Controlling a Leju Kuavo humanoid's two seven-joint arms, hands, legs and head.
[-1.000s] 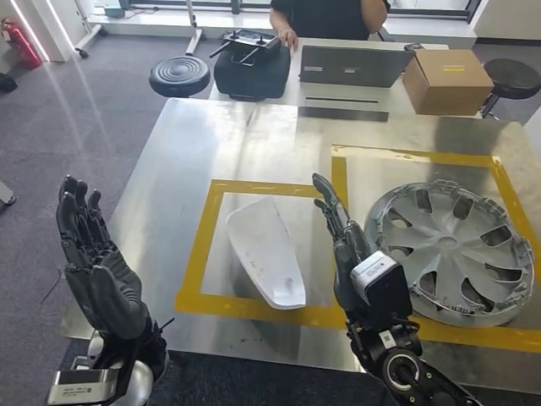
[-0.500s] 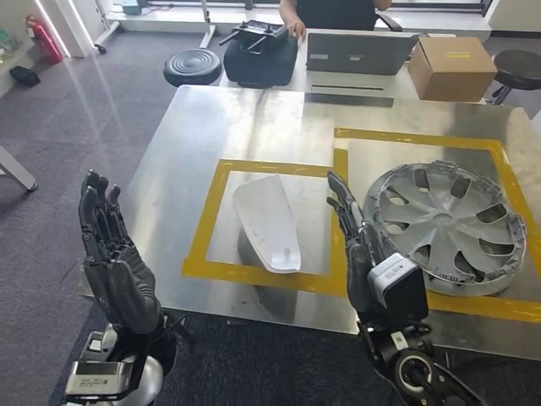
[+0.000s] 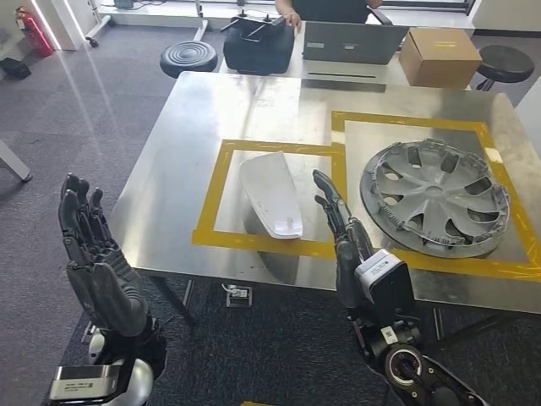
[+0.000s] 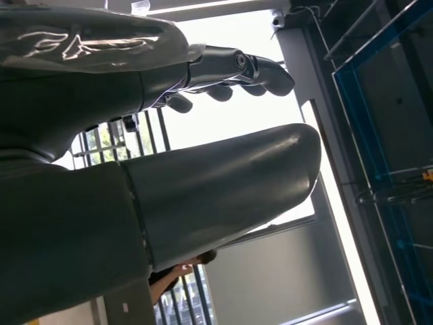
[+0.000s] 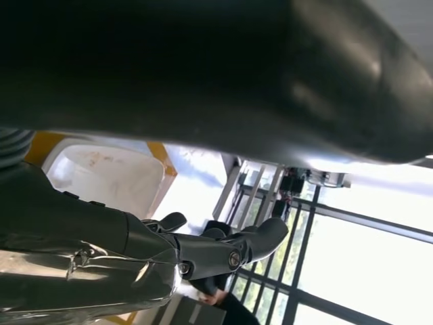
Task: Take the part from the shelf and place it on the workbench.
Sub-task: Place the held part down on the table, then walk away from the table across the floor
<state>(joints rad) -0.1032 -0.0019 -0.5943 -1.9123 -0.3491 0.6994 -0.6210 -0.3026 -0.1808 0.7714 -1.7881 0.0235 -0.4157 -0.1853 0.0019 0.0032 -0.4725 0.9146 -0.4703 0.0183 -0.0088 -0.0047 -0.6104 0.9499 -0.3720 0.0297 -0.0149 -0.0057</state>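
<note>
The metal workbench (image 3: 178, 161) stretches ahead of both hands, its top marked with two yellow-taped squares. In the square ahead and to the outer side of the right hand (image 3: 347, 245) lies a grey wheel cover (image 3: 435, 199), flat and reaching right up to its border. The task's own thing, the white part (image 3: 271, 193), lies in the other square, just beside the right hand on its inner side and well apart from the left hand (image 3: 95, 262), which is raised off the near corner of the bench. The part rests on the bench top with its narrow end toward the robot, close to the near strip of tape, and neither hand touches it. The right hand holds nothing, its fingers stretched forward and loosely apart; in the right wrist view the fingers (image 5: 224, 254) point out past the white part (image 5: 107, 179) with nothing between them. The left hand is likewise empty, its fingers upright and a little spread, as its wrist view confirms (image 4: 219, 71). Judged from this, the carrying and setting-down are done: the part is on the workbench inside its marked place and has been let go. What seems left is only to draw the arms clear of the bench. Beyond the bench, a person's hand (image 3: 292, 19) rests by a dark case (image 3: 259, 46), near a cardboard box (image 3: 439, 56).
</note>
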